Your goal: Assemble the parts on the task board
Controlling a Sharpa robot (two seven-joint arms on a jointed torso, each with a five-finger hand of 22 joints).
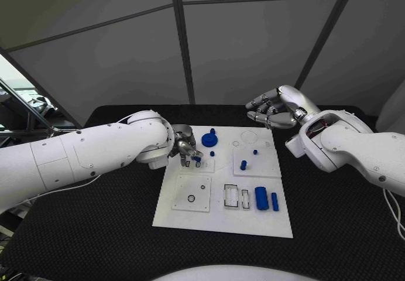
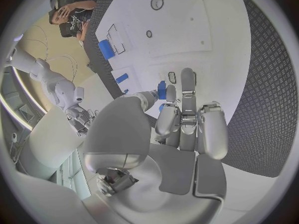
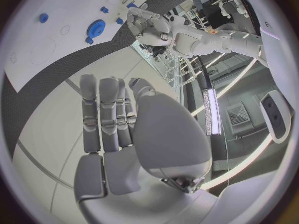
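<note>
The white task board [image 1: 221, 225] lies mid-table. My left hand [image 1: 184, 147] hovers over the board's far left part and pinches a small blue part [image 1: 196, 158] between thumb and fingers; the left wrist view shows the part [image 2: 162, 90] at the fingertips [image 2: 187, 79]. A blue gear [image 1: 209, 139] sits just beyond that hand. Two short blue pegs [image 1: 243, 165] stand on the raised right plate. A blue cylinder [image 1: 261, 198] and a slim blue bar [image 1: 275, 201] lie further forward at the right. My right hand [image 1: 274, 108] is held up past the board's far edge, fingers apart and holding nothing.
Black matting [image 1: 337, 222] covers the table around the board. A raised plate with round holes [image 1: 192, 193] and rectangular slots [image 1: 236, 196] take up the board's near half. Grey wall panels stand behind the table.
</note>
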